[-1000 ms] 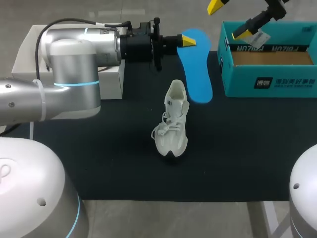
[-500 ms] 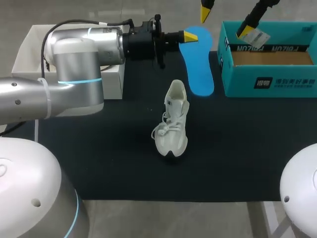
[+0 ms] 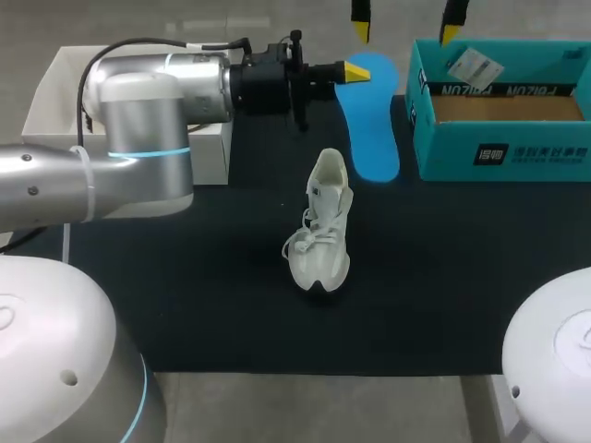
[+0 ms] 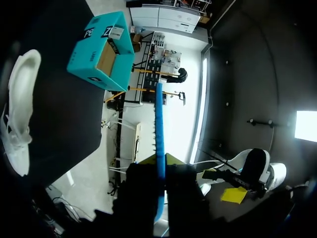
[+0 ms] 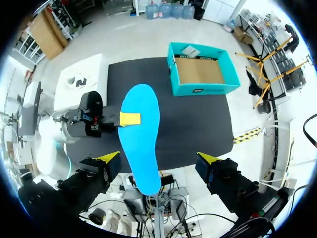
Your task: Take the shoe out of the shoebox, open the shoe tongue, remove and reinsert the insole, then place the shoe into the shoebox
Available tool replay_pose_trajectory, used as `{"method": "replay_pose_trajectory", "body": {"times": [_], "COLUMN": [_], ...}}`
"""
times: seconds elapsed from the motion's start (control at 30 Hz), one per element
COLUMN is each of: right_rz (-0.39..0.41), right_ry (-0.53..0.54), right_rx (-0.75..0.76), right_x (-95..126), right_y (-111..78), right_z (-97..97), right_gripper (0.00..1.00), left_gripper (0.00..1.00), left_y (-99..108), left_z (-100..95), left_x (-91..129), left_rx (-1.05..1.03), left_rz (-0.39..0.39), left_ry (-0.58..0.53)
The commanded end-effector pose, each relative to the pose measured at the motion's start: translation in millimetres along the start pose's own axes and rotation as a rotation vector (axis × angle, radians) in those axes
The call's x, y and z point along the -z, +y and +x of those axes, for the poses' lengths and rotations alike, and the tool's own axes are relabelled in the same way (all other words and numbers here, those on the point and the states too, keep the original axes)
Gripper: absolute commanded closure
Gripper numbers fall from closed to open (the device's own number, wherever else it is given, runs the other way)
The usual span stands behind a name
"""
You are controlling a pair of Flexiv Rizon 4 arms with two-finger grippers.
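Observation:
My left gripper (image 3: 354,71) is shut on one edge of the blue insole (image 3: 369,120) and holds it in the air at the back of the black mat. In the left wrist view the insole (image 4: 159,119) shows edge-on, clamped between the dark fingers of that gripper (image 4: 159,174). The white shoe (image 3: 323,226) stands upright mid-mat, nearer than the insole, shoe (image 4: 20,109) also off to the side. The teal shoebox (image 3: 503,152) sits open at the right. My right gripper (image 3: 404,26) hangs wide open high above the insole (image 5: 141,139), holding nothing, gripper (image 5: 159,158).
A white box (image 3: 51,97) stands at the back left of the mat (image 3: 231,314), behind my left arm. From above, the shoebox (image 5: 200,69) has a paper tag on its far rim.
My right gripper has swung left and back, from over the shoebox's corner to above the insole. The left gripper moved the insole slightly to the right early on, then held still.

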State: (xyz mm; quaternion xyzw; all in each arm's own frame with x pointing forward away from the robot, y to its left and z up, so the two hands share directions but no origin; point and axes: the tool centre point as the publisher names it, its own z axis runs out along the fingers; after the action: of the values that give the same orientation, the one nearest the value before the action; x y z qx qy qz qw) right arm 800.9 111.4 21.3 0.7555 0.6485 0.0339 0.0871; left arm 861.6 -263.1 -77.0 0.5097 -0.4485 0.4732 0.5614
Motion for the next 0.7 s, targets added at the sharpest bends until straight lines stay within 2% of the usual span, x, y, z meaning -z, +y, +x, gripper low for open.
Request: {"method": "replay_pose_trajectory", "body": {"times": [0.03, 0.13, 0.27, 0.7], "right_rz": [-0.056, -0.054, -0.042, -0.014], "right_ry": [-0.151, -0.038, 0.047, 0.066], "right_rx": [-0.019, -0.026, -0.025, 0.008], "right_x": [7.9, 10.1, 8.8, 2.1], "right_y": [-7.6, -8.5, -11.3, -10.9], "right_z": [1.0, 1.6, 4.6, 6.3], "right_gripper": [0.0, 0.0, 0.0, 0.0], "left_gripper": [1.0, 1.0, 1.0, 1.0], "left_y": [1.9, 3.2, 4.2, 3.2], "left_z": [-1.7, -3.9, -8.8, -10.5], "left_x": [3.7, 4.3, 5.4, 6.1], "left_rx": [0.006, 0.013, 0.026, 0.034], "left_rz": [0.007, 0.012, 0.02, 0.019], "left_ry": [-0.007, -0.002, 0.006, 0.034]}}
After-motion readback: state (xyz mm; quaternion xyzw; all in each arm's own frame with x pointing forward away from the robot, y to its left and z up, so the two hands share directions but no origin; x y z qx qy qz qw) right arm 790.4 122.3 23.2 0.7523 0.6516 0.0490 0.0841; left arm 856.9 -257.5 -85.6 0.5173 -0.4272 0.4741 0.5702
